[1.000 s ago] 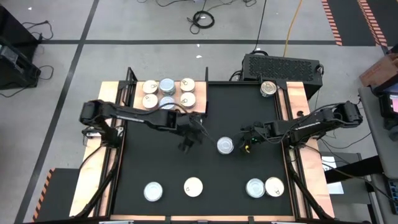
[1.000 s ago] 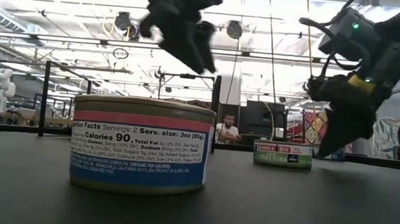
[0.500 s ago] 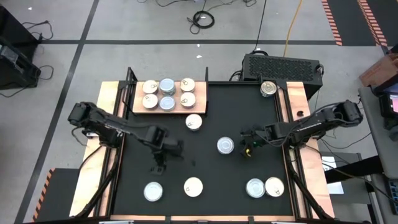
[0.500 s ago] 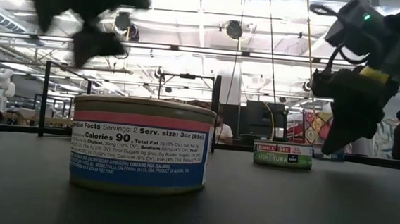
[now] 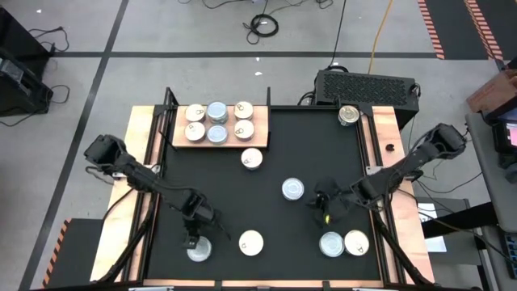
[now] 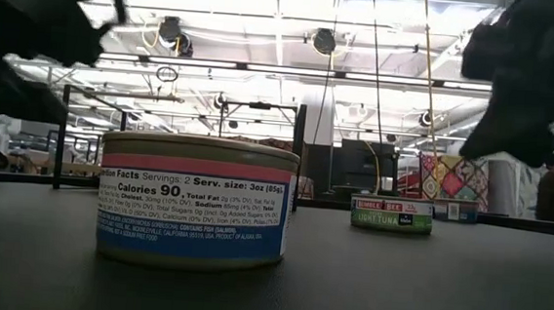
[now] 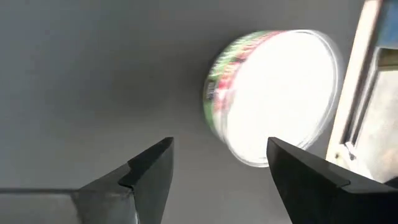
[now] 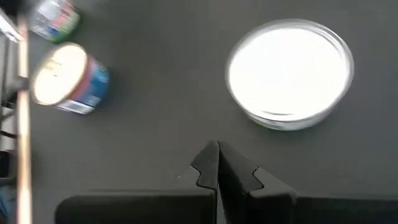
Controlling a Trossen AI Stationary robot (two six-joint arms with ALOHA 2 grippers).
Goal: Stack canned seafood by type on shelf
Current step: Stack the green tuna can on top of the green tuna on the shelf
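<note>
High view has the left gripper (image 5: pixel 194 239) hanging right over a small flat round silvery tin (image 5: pixel 199 250) at the near left corner of the black mat (image 5: pixel 291 145), fingers spread wide w/ nothing between them. Left wrist view agrees: that tin (image 7: pixel 273 96) sits just ahead of the open fingers, green/red label band on its side. Right gripper (image 5: pixel 326 215) is pressed shut and empty, just beside another silvery tin (image 5: pixel 332 243) near the right corner.

Six tins are already on the light wooden board shelf (image 5: pixel 179 139) at the far left. The rest are loose on the mat, one cream-topped tin (image 5: pixel 251 158) just off the shelf's edge.

Handling guess: these look rigid and fairly light, but the metal sides are prob slick and low (not much wall to bite on). I'd take it across the rim, fingers straddling the full width, coming straight down.

Room-wise, the mat's middle is mostly open, only a couple of tins to route around. The near left tin is close to the wooden side strip (image 5: pixel 121 234), so watch the outer finger there.
</note>
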